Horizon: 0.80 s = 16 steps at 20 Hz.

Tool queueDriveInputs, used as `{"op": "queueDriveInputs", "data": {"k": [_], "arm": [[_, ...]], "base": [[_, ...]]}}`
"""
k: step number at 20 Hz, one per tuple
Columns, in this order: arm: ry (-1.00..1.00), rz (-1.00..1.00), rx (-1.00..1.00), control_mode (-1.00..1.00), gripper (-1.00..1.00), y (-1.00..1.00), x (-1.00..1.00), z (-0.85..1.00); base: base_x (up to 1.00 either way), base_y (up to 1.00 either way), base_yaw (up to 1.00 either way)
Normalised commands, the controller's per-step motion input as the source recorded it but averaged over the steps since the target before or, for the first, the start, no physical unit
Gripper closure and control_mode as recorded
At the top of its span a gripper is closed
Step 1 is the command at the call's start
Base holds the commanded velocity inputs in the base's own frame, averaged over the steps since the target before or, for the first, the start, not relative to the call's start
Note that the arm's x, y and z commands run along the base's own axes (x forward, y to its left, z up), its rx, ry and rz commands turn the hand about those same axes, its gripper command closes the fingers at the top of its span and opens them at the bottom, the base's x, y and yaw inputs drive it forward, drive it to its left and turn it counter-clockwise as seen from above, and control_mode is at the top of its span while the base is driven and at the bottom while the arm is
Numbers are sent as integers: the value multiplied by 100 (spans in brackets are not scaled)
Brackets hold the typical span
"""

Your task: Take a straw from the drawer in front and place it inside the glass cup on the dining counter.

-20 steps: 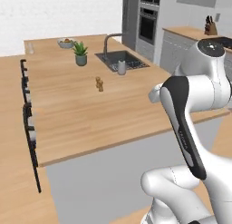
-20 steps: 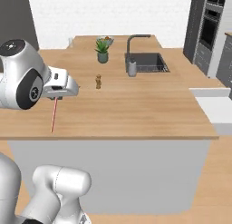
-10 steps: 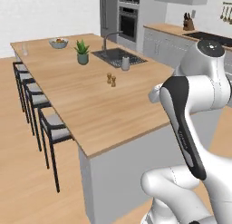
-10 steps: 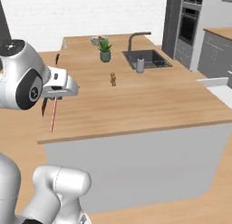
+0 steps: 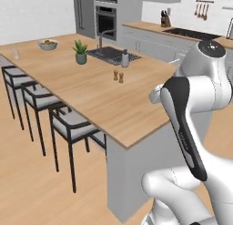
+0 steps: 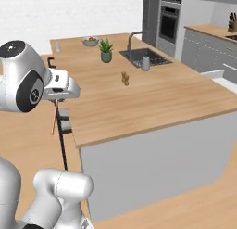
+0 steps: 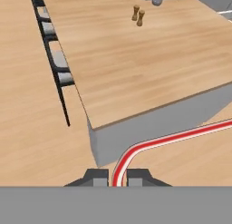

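My gripper is shut on the straw, a thin red-pink stick hanging down from the fingers, left of the dining counter. In the hand view the straw rises between the two dark fingertips and bends off to the right, in front of the counter's near corner. The glass cup stands small and clear at the far end of the light-wood top, close to the fruit bowl. From the right base view the cup sits far back on the left. The drawer shows beyond the counter's right edge.
A potted plant, a sink with a tap, a soap bottle and two small shakers stand on the counter. Stools line its left side. Wall cabinets and ovens lie behind.
The whole picture has shifted as the base moved: the counter now shows from its near corner, with the stools in sight. The straw stays held in the shut gripper.
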Motion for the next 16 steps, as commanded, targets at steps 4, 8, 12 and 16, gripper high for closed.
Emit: {"op": "queueDriveInputs", "data": {"k": [4, 8, 12, 16], "arm": [[0, 0, 0, 100, 100, 0, 0, 0], [0, 0, 0, 100, 100, 0, 0, 0], [0, 0, 0, 100, 100, 0, 0, 0], [0, 0, 0, 100, 100, 0, 0, 0]], "base": [[0, 100, -34], [0, 100, -34], [0, 100, -35], [14, 100, -38]]}}
